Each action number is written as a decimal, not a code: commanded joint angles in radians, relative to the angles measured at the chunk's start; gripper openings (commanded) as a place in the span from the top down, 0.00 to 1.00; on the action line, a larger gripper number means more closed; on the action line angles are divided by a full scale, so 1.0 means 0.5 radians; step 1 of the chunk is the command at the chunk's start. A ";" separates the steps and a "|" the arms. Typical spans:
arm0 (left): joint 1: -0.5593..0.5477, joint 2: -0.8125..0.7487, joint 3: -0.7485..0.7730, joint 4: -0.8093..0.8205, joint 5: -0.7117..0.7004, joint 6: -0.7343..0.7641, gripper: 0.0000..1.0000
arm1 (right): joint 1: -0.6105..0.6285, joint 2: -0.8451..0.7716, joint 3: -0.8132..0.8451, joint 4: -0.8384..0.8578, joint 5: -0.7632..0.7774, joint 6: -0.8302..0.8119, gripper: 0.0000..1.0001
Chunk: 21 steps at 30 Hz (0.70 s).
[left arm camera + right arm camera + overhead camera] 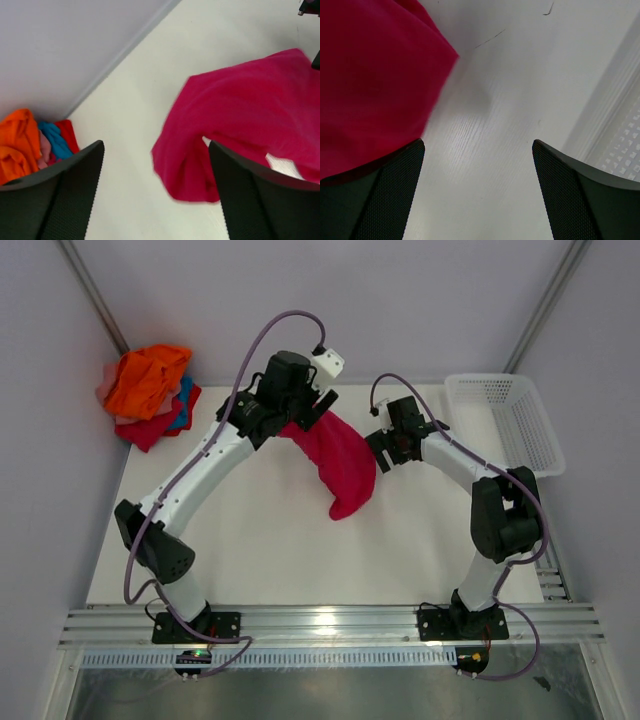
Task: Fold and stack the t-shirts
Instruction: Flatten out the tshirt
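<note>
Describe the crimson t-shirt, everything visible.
The crimson t-shirt is plain soft cloth, crumpled and unfolded, stretching as a long curved strip above the white table. Its far end runs beneath the left gripper, whose jaws stand open; its right edge lies beside the open right gripper. Whether either touches it cannot be told.

White-shelled arms (pixel 200 475), black joints (pixel 160 550), looping purple cables (pixel 262 335), black mesh-textured end effector fingers (pixel 65 195), black bases (pixel 195 625)

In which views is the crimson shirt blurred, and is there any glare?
Left wrist view: the crimson shirt has smeared edges. Right wrist view: its edge is blurred too, the table grain sharp. Top view: shirt sharp, glare on the metal rail.
</note>
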 commanded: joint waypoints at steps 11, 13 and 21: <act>-0.003 -0.055 -0.426 0.264 -0.154 -0.091 0.01 | -0.007 -0.086 0.112 -0.122 -0.071 -0.022 0.08; 0.000 -0.070 -0.527 0.288 -0.145 -0.085 0.01 | -0.010 -0.107 0.137 -0.168 -0.193 -0.046 0.08; 0.031 -0.257 -0.950 0.291 0.437 -0.091 0.01 | 0.039 -0.493 -0.197 -0.227 -0.688 -0.356 0.09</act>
